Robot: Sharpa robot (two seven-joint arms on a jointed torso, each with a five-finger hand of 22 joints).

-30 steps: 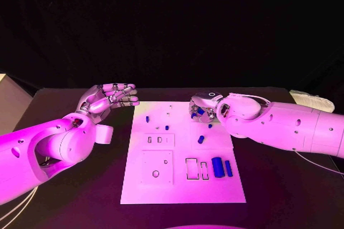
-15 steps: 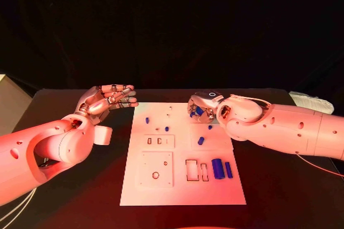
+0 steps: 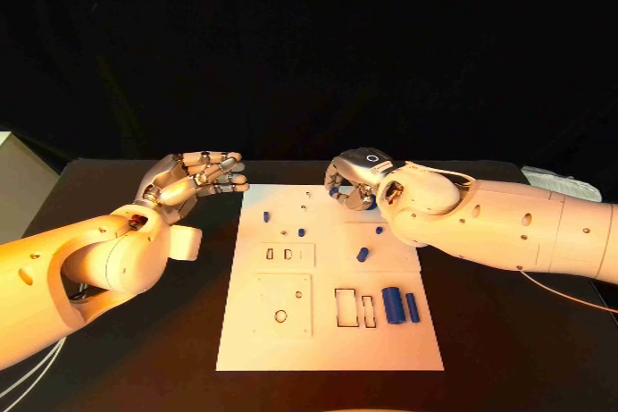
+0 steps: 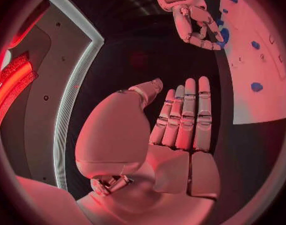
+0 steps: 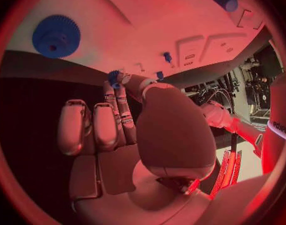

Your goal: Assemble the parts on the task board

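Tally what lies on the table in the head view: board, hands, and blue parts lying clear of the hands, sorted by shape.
Task board: 1
Hands, left hand and right hand: 2
Short blue pegs: 4
Long blue cylinders: 2
Total: 9

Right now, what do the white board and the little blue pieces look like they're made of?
The task board looks like smooth, matte hard plastic, maybe painted metal: flat, even white, with crisp cut-out slots. The blue parts look like plastic too: solid colour, soft dull shine, and the gear has neat moulded teeth. I can't be sure.
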